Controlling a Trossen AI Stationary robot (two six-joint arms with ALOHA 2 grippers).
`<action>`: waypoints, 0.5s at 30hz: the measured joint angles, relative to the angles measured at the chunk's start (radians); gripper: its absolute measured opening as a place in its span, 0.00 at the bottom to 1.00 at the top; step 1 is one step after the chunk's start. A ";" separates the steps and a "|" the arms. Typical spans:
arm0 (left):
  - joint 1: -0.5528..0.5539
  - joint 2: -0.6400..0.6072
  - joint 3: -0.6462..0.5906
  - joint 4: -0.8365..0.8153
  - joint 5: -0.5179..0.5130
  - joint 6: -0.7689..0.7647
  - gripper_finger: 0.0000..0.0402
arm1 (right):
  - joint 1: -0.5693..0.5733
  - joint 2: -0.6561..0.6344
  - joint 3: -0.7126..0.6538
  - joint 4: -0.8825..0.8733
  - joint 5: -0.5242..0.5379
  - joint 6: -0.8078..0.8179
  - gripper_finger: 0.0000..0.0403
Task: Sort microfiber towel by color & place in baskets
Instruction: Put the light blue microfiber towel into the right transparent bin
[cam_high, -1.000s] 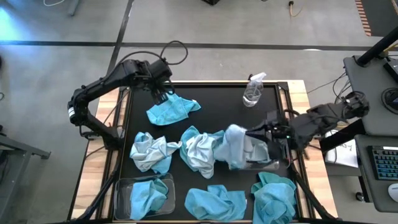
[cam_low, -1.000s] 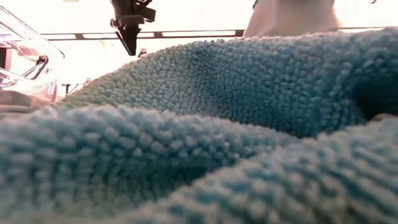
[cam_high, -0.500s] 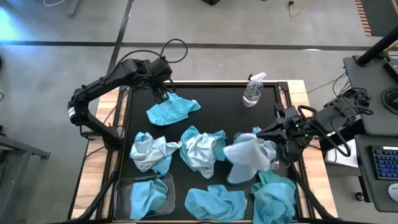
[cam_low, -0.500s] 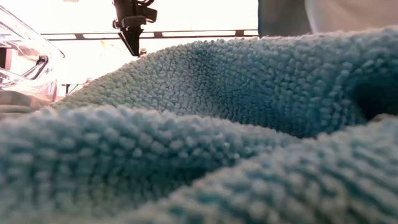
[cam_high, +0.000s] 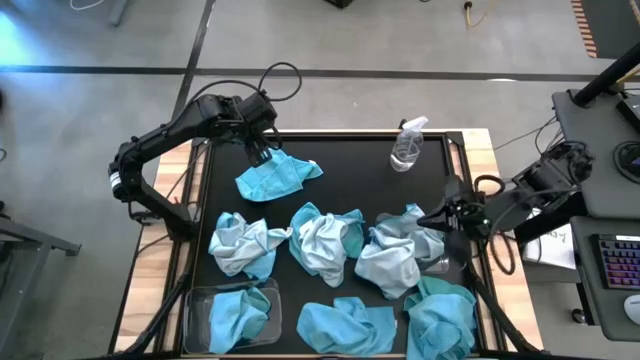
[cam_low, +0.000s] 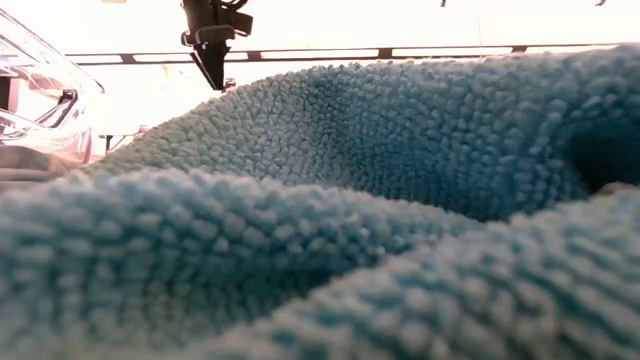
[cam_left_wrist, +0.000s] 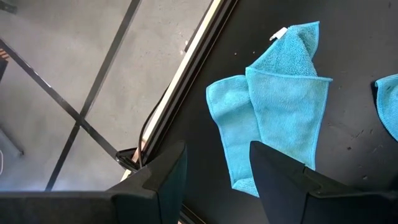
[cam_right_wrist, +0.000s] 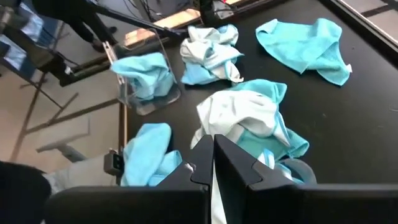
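Note:
My right gripper (cam_high: 430, 219) is shut at the table's right side, beside a pale light-blue towel (cam_high: 392, 262). That towel lies heaped over the right clear basket (cam_high: 441, 264). My left gripper (cam_high: 262, 152) hangs open at the far left, well above one end of a flat turquoise towel (cam_left_wrist: 283, 106) and not touching it. The near-left basket (cam_high: 200, 300) holds a turquoise towel (cam_high: 238, 316). Two heaps that mix pale and turquoise cloth (cam_high: 240, 245) (cam_high: 325, 242) lie mid-table. My right gripper is shut above the pale towel at its far right edge (cam_high: 420, 228), coming in slanting down from the table's right. A thin pale strip (cam_right_wrist: 214, 194) shows between the shut fingers. The towel lies slack on the basket.
A small clear spray bottle (cam_high: 408, 146) stands at the far edge. Two turquoise towels (cam_high: 345, 326) (cam_high: 440, 312) lie along the near edge, and one of them fills the low view (cam_low: 320, 200). Bare black mat lies between the far-left towel and the bottle.
My right gripper has drawn back toward the table's right edge and tipped, staying shut. The pale towel stayed over the table's right side. It hung bunched below the fingers and has now sunk onto the right basket, spread wider.

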 joint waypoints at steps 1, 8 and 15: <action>0.000 0.000 0.000 0.000 0.000 0.000 0.40 | 0.000 0.006 -0.006 0.000 0.000 0.004 0.02; 0.000 0.000 0.000 0.002 0.000 -0.001 0.40 | 0.000 0.104 -0.037 -0.018 -0.001 0.005 0.02; 0.000 0.000 0.000 0.001 0.051 -0.010 0.40 | -0.001 0.263 -0.061 -0.068 -0.091 0.020 0.02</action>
